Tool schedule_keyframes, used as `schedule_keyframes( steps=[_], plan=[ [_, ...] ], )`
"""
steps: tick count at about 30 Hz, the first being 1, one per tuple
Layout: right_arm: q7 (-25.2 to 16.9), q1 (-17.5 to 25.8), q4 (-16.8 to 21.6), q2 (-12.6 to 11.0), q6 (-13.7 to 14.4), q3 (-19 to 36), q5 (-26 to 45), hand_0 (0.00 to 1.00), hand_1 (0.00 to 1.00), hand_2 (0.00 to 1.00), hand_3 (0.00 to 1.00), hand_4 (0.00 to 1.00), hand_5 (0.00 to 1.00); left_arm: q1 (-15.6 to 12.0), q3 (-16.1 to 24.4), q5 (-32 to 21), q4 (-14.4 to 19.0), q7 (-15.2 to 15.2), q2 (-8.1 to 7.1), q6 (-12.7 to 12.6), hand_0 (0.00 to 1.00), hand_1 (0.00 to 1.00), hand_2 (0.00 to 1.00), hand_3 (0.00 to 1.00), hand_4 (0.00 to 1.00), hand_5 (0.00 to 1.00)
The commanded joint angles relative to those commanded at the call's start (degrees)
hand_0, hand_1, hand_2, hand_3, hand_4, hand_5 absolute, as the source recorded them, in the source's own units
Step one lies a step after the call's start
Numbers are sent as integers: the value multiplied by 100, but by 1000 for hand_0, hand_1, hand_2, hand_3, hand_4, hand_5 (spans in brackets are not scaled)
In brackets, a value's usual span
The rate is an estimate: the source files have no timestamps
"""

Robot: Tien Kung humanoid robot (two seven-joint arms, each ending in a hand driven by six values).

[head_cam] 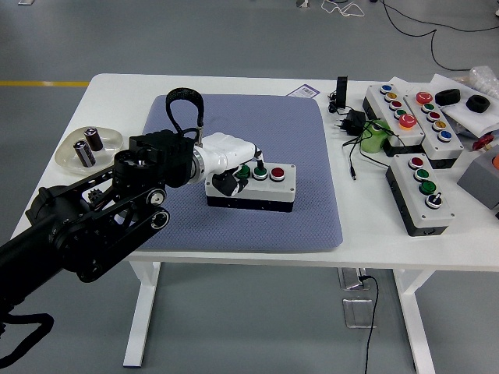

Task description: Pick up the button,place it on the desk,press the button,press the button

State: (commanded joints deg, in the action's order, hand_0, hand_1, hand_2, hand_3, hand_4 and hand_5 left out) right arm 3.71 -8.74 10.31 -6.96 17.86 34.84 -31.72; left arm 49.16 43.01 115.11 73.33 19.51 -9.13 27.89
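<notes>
A grey button box (251,187) with a black base lies on the blue-grey mat (249,117). Its top carries a green button (260,172) and a red button (277,172); a further button at the left end is partly hidden by my hand. My left hand (238,166), white with a black arm behind it, rests over the box's left end with its fingers curled loosely and one fingertip (257,157) over the green button. It grasps nothing. My right arm does not show.
A small dish (69,157) with two batteries sits at the table's left. Three more button boxes (421,191) stand at the right, with a black plug and cable (352,125), a green object (376,139) and black items on paper (461,100).
</notes>
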Motion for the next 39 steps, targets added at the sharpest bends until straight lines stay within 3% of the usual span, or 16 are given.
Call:
schedule_keyframes(
  steps=[16, 27, 33, 39],
  plan=[
    [-10, 2, 0, -8, 1, -12, 10, 656, 573, 607, 648, 278, 280, 29, -58, -4, -374, -65, 80, -98, 24, 2, 49, 740, 533, 2],
    [7, 15, 0, -7, 11, 12, -32, 655, 573, 607, 648, 278, 280, -50, -338, 7, -575, -41, 142, -80, 24, 2, 49, 740, 536, 2],
    [17, 15, 0, -3, 16, 23, -49, 656, 573, 607, 648, 278, 279, -54, -42, 99, -366, -49, 136, -184, 25, 2, 49, 744, 537, 2],
    [16, 13, 0, -1, 16, 4, -29, 654, 573, 607, 648, 278, 280, -162, 774, 210, 109, 22, 178, 39, 25, 2, 50, 738, 540, 2]
  ],
)
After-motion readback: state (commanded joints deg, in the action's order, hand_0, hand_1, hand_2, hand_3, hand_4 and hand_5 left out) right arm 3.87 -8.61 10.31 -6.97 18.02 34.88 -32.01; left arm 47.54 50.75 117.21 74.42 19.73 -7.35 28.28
